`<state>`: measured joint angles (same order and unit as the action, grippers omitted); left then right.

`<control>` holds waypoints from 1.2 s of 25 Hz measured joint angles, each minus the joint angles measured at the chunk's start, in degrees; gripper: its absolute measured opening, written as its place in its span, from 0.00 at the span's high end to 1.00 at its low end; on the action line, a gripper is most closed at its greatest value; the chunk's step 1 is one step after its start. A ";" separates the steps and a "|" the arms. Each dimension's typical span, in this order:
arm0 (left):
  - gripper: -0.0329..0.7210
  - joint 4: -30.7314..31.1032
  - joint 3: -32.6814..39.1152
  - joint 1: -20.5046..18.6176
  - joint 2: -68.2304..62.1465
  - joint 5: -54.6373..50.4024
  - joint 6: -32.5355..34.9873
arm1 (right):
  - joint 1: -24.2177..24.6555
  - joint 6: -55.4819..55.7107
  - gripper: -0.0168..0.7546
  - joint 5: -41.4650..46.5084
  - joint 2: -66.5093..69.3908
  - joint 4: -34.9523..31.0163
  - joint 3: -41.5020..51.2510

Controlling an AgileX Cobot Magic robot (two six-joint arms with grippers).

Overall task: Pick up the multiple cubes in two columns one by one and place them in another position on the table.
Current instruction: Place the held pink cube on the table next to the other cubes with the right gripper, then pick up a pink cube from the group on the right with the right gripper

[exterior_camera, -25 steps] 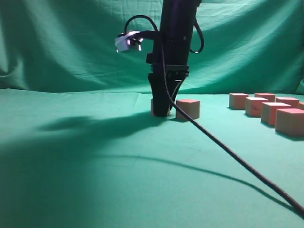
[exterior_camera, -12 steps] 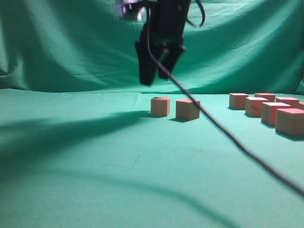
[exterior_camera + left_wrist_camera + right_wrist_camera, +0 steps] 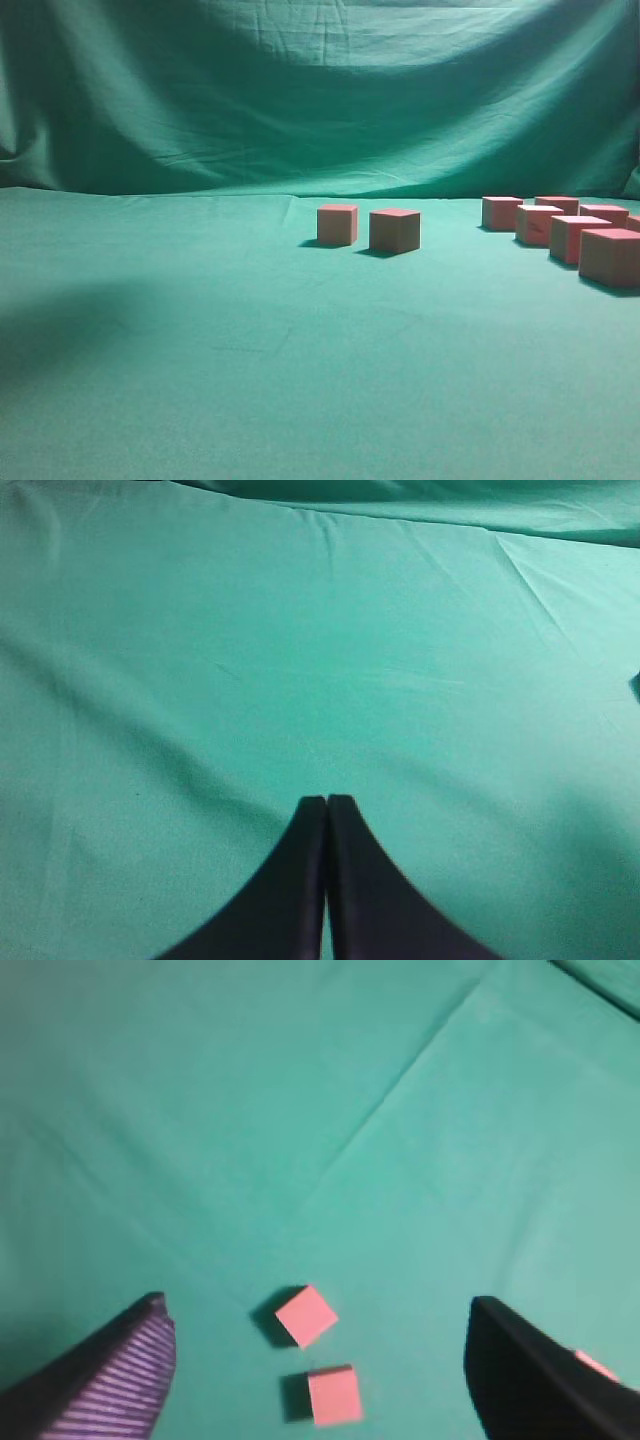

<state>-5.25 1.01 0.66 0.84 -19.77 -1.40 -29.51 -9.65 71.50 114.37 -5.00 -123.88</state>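
**A:** Starting at the right gripper (image 3: 318, 1360): its jaws stand wide apart with nothing between them, hanging high above two cubes. The nearer cube (image 3: 334, 1396) sits square to the camera, the farther cube (image 3: 306, 1315) is turned at an angle, and the two lie close but apart on the table (image 3: 200, 1110).

**B:** And the left gripper (image 3: 327, 805)?

**A:** Its fingers are pressed together, tips touching, holding nothing, over bare green cloth.

**B:** How would you expect a cube to handle?

**A:** Light and stiff, I'd judge; the sides look like plain wood, so they should not slip much. The faces are flat and the edges sharp, so the jaws ought to close on two opposite side faces, lined up square with them. On the rotated one the wrist would need turning first, or the block may twist out.

**B:** Where are the others?

**A:** From the side, the pair (image 3: 368, 227) stands mid-table and the remaining cubes (image 3: 560, 230) are grouped at the right, well apart from the pair.

**B:** Anything unclear?

**A:** That group overlaps and runs off the frame edge, so I cannot count it. Neither arm shows in the side view, and a pink sliver beside the right jaw in the wrist view is mostly hidden.
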 joint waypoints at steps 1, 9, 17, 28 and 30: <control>0.96 0.00 0.00 0.00 0.00 0.00 0.00 | 0.00 1.60 0.21 0.00 -2.56 1.41 2.10; 0.96 0.00 0.00 0.00 0.00 0.00 0.00 | 3.12 10.52 0.21 0.22 -20.07 7.50 33.03; 0.96 0.00 0.00 0.00 0.00 0.00 0.00 | 8.25 18.34 0.21 -9.77 -24.82 6.93 59.98; 0.96 0.00 0.00 0.00 0.00 0.00 0.00 | 8.41 19.52 0.21 -33.10 -24.08 3.99 71.54; 0.96 0.00 0.00 0.00 0.00 0.00 0.00 | 8.41 19.82 0.21 -34.36 -22.36 4.95 71.54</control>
<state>-5.25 1.01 0.66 0.84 -19.77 -1.40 -21.11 10.17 37.14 92.01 -0.05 -52.34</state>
